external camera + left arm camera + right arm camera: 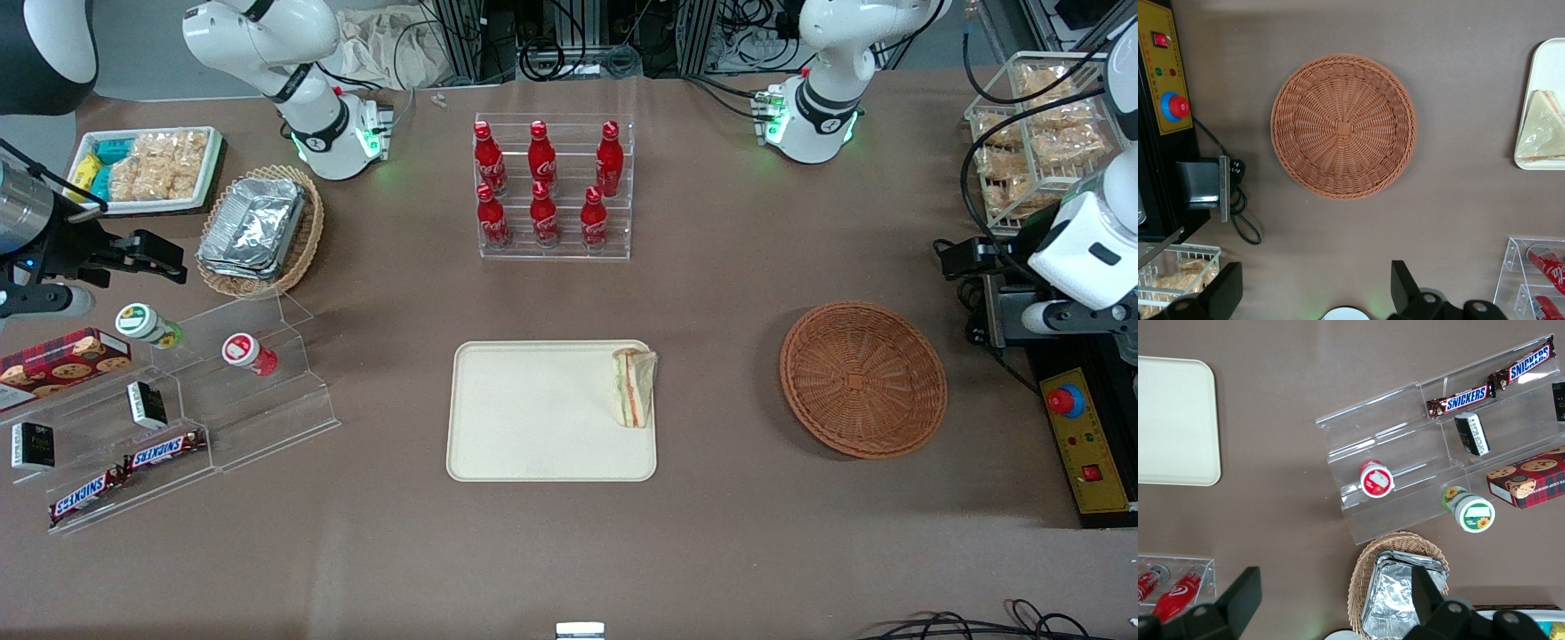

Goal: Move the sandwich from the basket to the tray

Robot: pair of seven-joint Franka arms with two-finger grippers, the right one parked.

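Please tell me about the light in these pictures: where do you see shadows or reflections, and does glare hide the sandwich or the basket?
Front view: even overhead light; the sandwich on the tray and the empty basket are glare-free, and the foil trays reflect brightly. Left wrist view: a soft shadow lies beside the basket, and the open gripper is above the table.

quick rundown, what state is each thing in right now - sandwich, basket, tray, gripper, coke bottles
sandwich: on the tray, at its edge nearest the basket
basket: empty, upright on the table
tray: flat, holds only the sandwich
gripper: open, holding nothing, raised above the table beside the basket
coke bottles: six, upright, capped, in their clear rack
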